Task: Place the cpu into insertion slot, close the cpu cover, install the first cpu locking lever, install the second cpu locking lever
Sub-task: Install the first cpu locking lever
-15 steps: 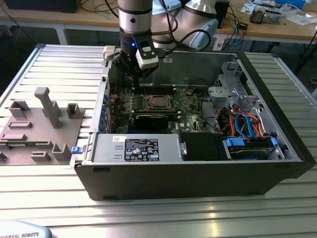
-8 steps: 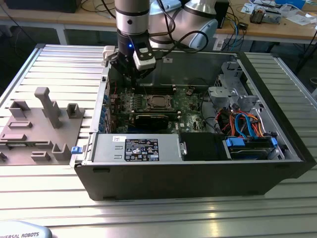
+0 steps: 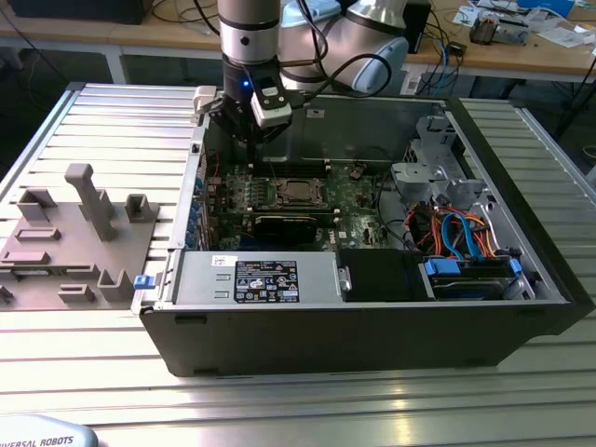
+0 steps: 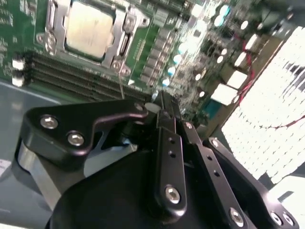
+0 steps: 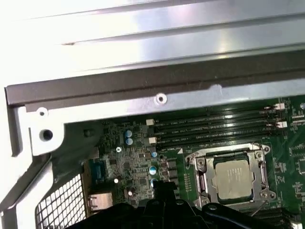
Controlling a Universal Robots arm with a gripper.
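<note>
The cpu [image 5: 232, 177] already lies silvery face up in the insertion slot [image 5: 215, 162], near the middle of the green circuit board [image 5: 128, 164]. The cpu cover [image 5: 259, 169], a thin silvery frame with a square window, lies flat around it. In the second wrist view the same chip [image 4: 88, 29] shows inside the frame [image 4: 57, 21], and a thin wire locking lever [image 4: 120, 78] sticks out from the socket's corner toward the gripper.

You would judge the chip light, rigid and fragile, with a slick metal top; any grip belongs on its outer edges, never on the tan-gold underside. The cover is thin sheet metal, stiff but easy to bend, best pushed on its flat rim. The lever is springy wire and will likely resist, then snap under its hook; press it near the free end.

Your gripper [image 4: 162, 102] hovers just beside the socket, apart from it. Its dark fingers [image 4: 167, 143] sit pressed together with no visible gap, and nothing is held between them. In the exterior view the gripper [image 3: 253, 140] hangs at about 11 o'clock from the socket [image 3: 300, 192], over the far side of the board. The open computer case [image 3: 372, 307] surrounds everything; a labelled power supply box [image 3: 256, 279] sits at 6 o'clock from the socket, and a drive cage with orange and blue cables [image 3: 461, 228] lies at 3 o'clock.
</note>
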